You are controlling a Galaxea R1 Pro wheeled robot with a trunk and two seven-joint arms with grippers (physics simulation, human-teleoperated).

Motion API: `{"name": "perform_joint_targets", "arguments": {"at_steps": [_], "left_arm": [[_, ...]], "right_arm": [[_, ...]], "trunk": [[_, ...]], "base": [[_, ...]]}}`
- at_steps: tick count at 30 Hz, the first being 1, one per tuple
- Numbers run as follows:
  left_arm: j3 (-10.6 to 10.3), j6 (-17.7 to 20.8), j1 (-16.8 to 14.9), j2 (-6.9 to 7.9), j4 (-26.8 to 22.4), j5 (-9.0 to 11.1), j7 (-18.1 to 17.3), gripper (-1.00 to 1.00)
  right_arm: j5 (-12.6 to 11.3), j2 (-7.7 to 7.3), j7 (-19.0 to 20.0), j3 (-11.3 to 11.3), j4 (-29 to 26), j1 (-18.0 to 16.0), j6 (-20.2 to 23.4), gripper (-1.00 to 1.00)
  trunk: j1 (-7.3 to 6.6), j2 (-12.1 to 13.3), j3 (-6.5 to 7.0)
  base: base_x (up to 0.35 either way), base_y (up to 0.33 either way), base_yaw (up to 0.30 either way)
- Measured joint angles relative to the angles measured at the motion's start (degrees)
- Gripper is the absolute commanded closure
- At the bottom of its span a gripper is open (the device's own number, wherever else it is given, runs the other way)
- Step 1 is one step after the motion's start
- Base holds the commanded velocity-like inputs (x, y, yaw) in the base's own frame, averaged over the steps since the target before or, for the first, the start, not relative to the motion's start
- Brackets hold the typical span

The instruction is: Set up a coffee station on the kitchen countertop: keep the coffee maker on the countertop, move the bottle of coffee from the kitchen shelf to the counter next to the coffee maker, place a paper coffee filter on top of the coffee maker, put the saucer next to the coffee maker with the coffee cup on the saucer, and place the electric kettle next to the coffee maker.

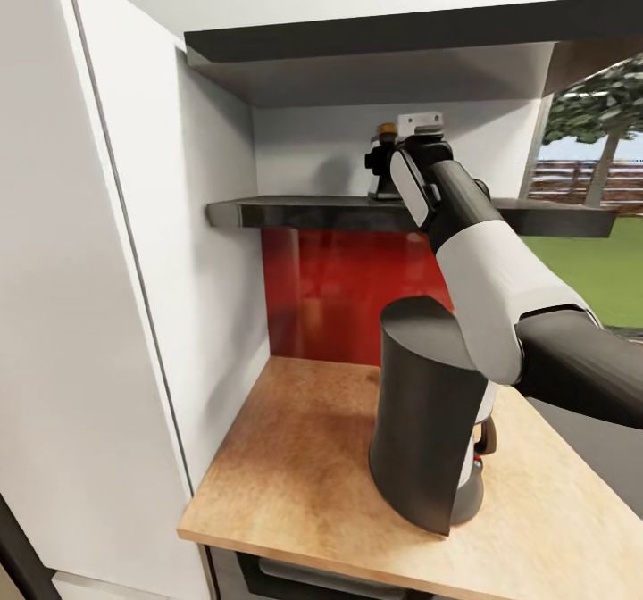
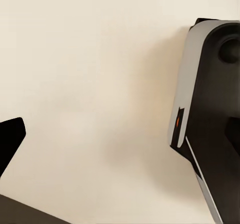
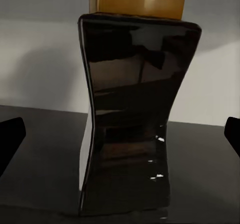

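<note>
The bottle of coffee (image 1: 387, 129), dark brown with a yellow-orange cap, stands on the thin dark kitchen shelf (image 1: 295, 213). My right gripper (image 1: 393, 167) has reached up to it. In the right wrist view the bottle (image 3: 130, 114) is very near, and the right gripper (image 3: 120, 139) is open with one fingertip (image 3: 10, 141) on each side of it, not touching. The coffee maker (image 1: 424, 421) stands on the kitchen countertop (image 1: 295, 466), below my right arm. In the left wrist view my left gripper (image 2: 120, 144) looks open over a pale surface, beside a part of my own body.
A thicker dark slab shelf (image 1: 357, 37) hangs above the bottle's shelf. A red backsplash panel (image 1: 348, 287) fills the wall below it. A tall white cabinet side (image 1: 134, 270) closes off the left. A window (image 1: 598, 136) with trees lies to the right.
</note>
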Motion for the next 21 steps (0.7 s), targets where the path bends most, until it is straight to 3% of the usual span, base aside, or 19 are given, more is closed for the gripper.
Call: {"name": "perform_joint_targets", "arguments": {"at_steps": [21], "left_arm": [[0.0, 0.1, 0.0, -0.08, 0.1, 0.0, 0.0, -1.0]], "right_arm": [[0.0, 0.0, 0.0, 0.0, -0.1, 1.3, 0.0, -1.0]], "trunk": [[0.01, 0.0, 0.0]], "base": [[0.099, 0.0, 0.0]]}}
